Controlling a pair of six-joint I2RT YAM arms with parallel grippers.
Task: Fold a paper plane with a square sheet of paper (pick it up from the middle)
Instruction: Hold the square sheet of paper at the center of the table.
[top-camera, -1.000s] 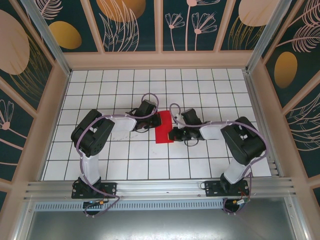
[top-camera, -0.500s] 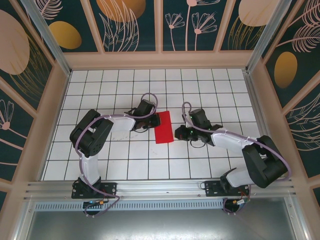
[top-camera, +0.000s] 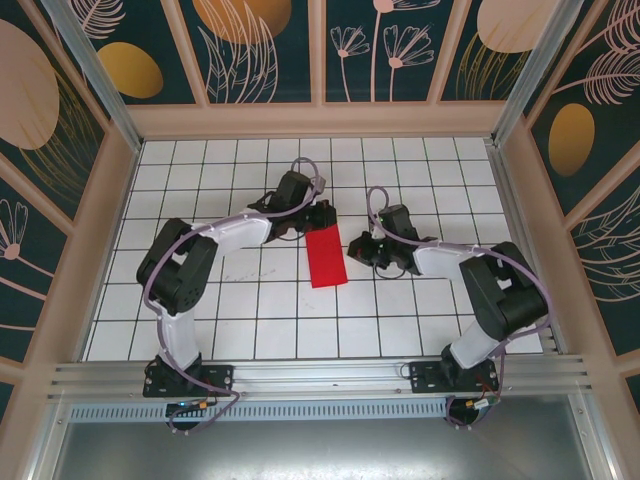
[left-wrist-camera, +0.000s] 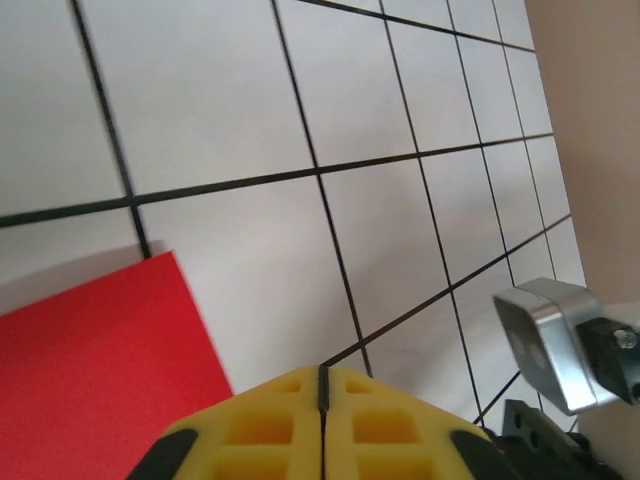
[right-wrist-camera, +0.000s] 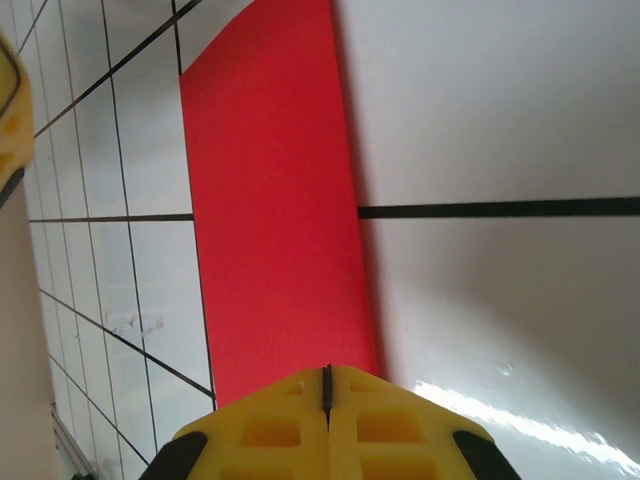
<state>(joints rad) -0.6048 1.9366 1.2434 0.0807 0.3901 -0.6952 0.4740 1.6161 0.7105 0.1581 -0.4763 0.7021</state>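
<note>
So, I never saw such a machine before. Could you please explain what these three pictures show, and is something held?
These are two robot arms bolted at the near edge of a white tiled table. The wide picture comes from a fixed camera above and behind them: the left arm is on the left, the right arm on the right. The other two pictures come from a small camera on each wrist, so the yellow shapes at the bottom are that arm's own fingers: the left fingers and the right fingers. On the table lies one sheet of red paper, looking like a narrow rectangle, flat. Both pairs of fingers are pressed shut close to it, with nothing between them, so nothing is held.
</note>
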